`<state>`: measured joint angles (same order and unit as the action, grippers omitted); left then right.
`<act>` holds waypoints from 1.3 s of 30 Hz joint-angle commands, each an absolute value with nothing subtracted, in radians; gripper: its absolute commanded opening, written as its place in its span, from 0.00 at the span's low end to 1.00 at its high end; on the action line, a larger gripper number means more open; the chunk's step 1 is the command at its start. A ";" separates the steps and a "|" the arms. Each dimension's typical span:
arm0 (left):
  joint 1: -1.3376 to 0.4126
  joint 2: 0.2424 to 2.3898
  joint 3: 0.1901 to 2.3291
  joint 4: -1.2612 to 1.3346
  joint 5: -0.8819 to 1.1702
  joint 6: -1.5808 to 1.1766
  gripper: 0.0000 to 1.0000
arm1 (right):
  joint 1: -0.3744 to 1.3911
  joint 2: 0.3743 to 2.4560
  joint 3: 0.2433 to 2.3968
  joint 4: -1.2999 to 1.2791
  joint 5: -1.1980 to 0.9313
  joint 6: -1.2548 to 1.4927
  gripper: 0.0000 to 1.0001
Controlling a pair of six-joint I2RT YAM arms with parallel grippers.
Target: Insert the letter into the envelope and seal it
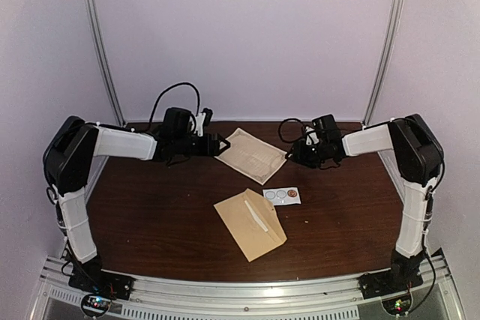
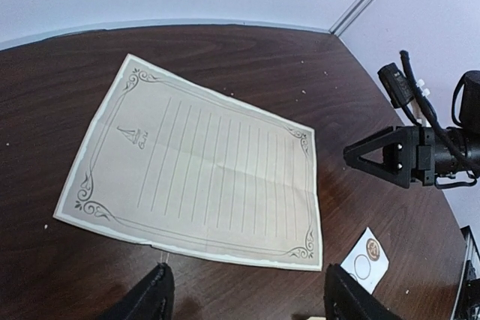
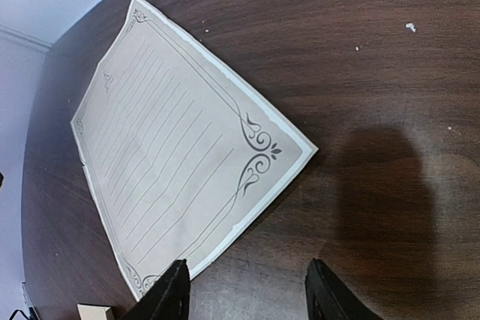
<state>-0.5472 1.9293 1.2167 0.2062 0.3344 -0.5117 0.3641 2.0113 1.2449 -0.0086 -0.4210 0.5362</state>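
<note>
Firstly, table: dark brown wooden tabletop, bearing everything below.
Letter: cream lined paper sheet with scrolled corner ornaments, lying flat and creased at the back middle, outside the envelope; small emblem with a script word beneath, too small to read.
Envelope: tan kraft-paper rectangular envelope, flat near the table's middle, apart from the letter; pale strip across its face; contents not visible.
Left claw: left gripper at the letter's left edge, fingers spread wide, holding nothing.
Right claw: right gripper beside the letter's right corner, fingers parted, holding nothing.
Card: small white card with round stickers, just beyond the envelope.
</note>
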 commanded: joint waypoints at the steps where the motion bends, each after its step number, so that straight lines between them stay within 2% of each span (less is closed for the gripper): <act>1: -0.555 2.018 1.306 0.277 0.326 -0.511 0.70 | 0.350 2.049 1.295 0.034 -0.379 0.563 0.54; 18: -0.566 2.318 1.573 0.248 0.378 -0.477 0.69 | 0.329 2.175 1.391 0.081 -0.413 0.634 0.47; 39: -0.568 2.378 1.542 0.224 0.399 -0.475 0.69 | 0.330 2.242 1.407 0.173 -0.502 0.715 0.41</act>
